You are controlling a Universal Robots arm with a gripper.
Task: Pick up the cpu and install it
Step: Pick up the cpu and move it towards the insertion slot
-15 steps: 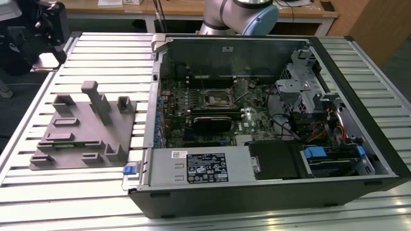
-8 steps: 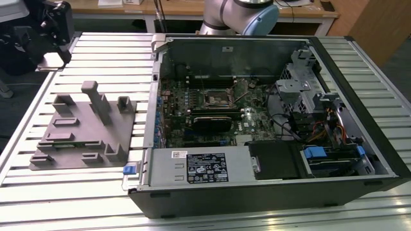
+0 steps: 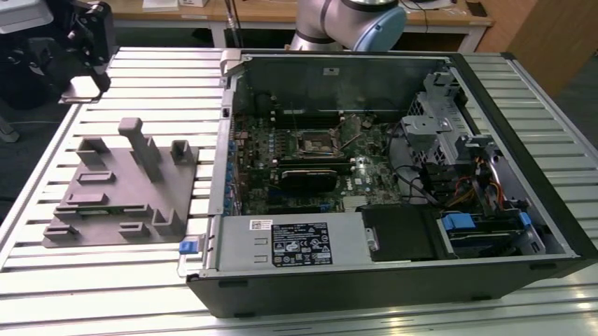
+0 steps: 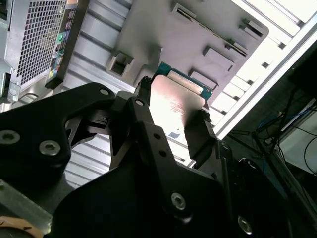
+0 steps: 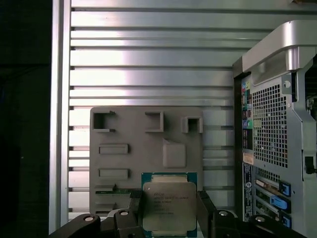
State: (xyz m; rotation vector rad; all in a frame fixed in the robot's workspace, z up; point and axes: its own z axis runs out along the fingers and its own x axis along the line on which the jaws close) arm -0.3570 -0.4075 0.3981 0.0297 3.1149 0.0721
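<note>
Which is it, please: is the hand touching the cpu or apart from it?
Touching. In the second wrist view the hand pinches the cpu, with a finger pressed against each opposite edge and no gap.

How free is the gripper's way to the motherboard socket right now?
Probably yes: the computer case lies open side up, and the motherboard socket sits uncovered, the heatsink beside it, not over it. The gripper, shut on the cpu, hangs over the grey fixture outside the case.

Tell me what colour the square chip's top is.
Pale silver, green-edged; the cpu shows best in the first wrist view.
</note>
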